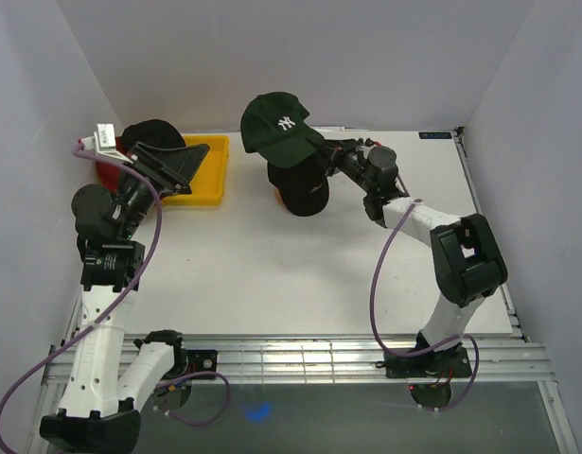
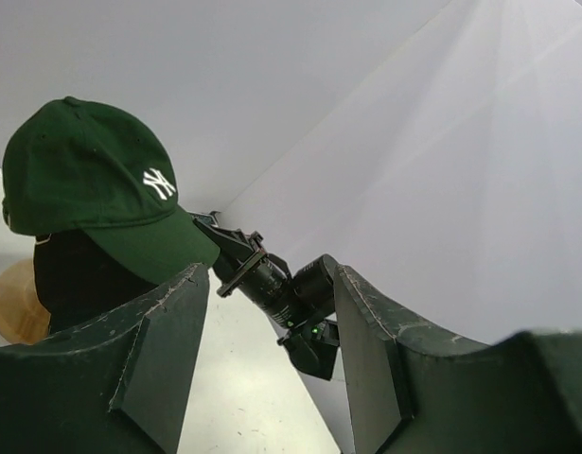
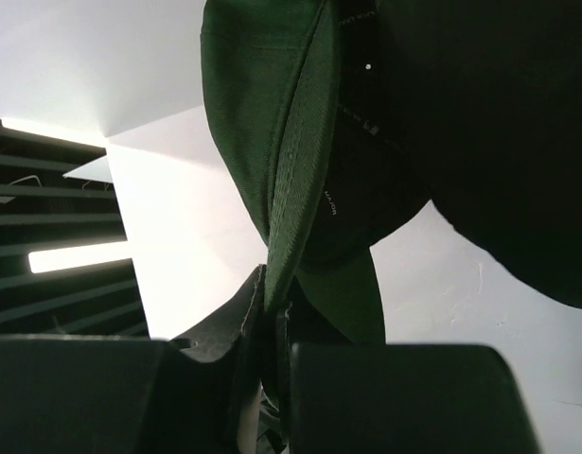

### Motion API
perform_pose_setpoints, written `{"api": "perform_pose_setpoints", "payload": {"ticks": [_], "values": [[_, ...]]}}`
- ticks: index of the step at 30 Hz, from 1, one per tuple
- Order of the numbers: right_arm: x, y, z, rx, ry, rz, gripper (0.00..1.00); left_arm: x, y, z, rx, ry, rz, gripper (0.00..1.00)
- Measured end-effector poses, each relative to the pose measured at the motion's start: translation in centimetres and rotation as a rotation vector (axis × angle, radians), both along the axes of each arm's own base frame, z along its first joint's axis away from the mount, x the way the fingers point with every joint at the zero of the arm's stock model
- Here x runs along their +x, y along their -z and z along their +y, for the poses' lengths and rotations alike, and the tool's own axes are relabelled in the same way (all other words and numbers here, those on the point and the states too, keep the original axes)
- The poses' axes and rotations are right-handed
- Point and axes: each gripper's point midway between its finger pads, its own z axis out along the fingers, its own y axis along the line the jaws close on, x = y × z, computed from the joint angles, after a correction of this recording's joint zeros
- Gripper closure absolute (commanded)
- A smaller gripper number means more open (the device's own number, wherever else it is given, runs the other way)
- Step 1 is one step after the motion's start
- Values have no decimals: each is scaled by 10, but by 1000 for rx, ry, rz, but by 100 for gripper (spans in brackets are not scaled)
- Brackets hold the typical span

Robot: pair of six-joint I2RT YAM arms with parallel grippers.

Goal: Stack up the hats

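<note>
Though dark green, the cap (image 1: pixel 274 130) bears a white front logo.

I see a yellow tray (image 1: pixel 211 182) lying at the far left of the white tabletop (image 1: pixel 272 274), close by the side wall. A wooden stand (image 2: pixel 14 305) rises mid-tabletop, well apart from it, only its rounded edge showing.

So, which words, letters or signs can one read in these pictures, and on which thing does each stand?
"NY": white letters on the front of the dark green cap.
The small white print on that cap's underside, right wrist view: too small to read.
The black label at the table far edge: too blurred to read.
</note>
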Motion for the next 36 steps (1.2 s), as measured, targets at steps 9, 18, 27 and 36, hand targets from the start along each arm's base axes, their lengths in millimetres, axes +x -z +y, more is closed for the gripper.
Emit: {"api": "perform_pose_setpoints", "payload": {"ticks": [9, 18, 27, 36], "values": [[-5, 20, -32, 24, 8, -31, 92, 1, 5, 0, 9, -3, 5, 34], [-13, 23, -53, 43, 1, -115, 92, 5, 17, 0, 25, -8, 31, 34], [19, 9, -40, 54, -66, -219, 92, 10, 23, 1, 42, -13, 46, 34], [15, 2, -41, 45, -109, -249, 92, 15, 32, 1, 57, -21, 73, 34]]}}
